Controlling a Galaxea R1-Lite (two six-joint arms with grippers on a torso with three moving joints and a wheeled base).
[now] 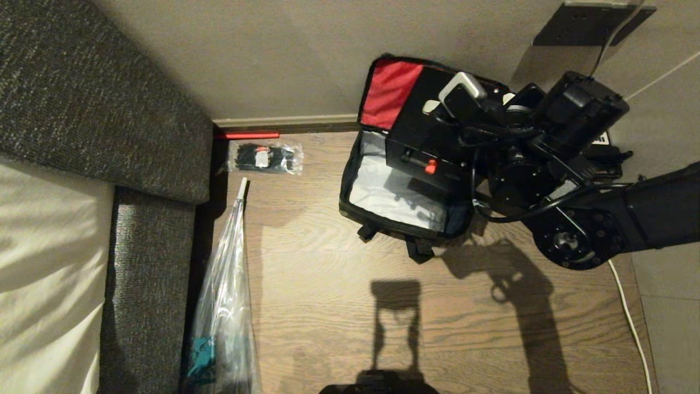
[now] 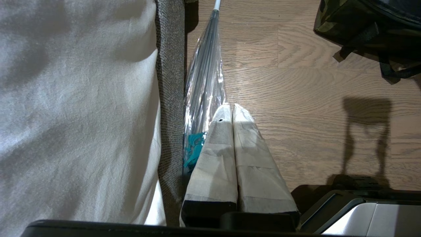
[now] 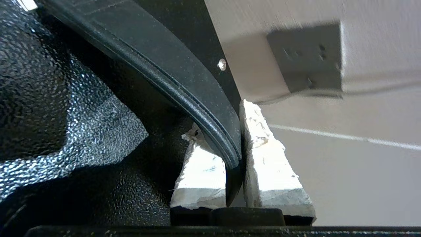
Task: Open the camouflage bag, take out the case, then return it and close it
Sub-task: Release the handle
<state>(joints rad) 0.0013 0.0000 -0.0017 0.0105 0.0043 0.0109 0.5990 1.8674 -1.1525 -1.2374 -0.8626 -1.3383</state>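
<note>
A brown wood-plank floor (image 1: 328, 262) runs up to a plain beige wall (image 1: 262, 54) with a pale skirting board (image 1: 284, 119). Against that wall's left end stands a dark grey woven-fabric sofa (image 1: 82, 98) with a cream cushion (image 1: 38, 262). A dark grey wall socket plate (image 1: 590, 24) sits high on the wall, far from the sofa. Hard light casts sharp shadows on the floor.

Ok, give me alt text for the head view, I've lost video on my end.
The right gripper holds the black case by its strap handle above the open camouflage bag, whose red-lined lid stands against the wall. The bag sits on a wooden floor, with a sofa and a bagged umbrella to the left.
</note>
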